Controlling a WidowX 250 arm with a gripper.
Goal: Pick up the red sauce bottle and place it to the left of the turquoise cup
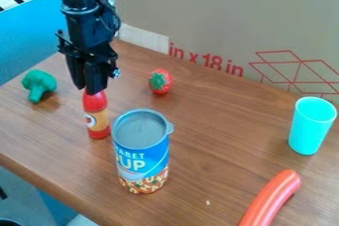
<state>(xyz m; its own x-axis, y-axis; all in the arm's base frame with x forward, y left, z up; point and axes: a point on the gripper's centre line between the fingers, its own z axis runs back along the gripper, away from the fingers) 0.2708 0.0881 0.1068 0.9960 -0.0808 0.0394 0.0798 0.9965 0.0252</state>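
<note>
From my camera I see a slim red toy bottle (pixel 96 116), rounded toward its top, with an orange-tan label around its middle and a pale round mark on it. I have it upright, base down on the brown wood-grain table (pixel 205 155), just beside the blue soup can (pixel 141 158).

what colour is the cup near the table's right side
The cup is bright turquoise all over, as the camera view shows.
</note>
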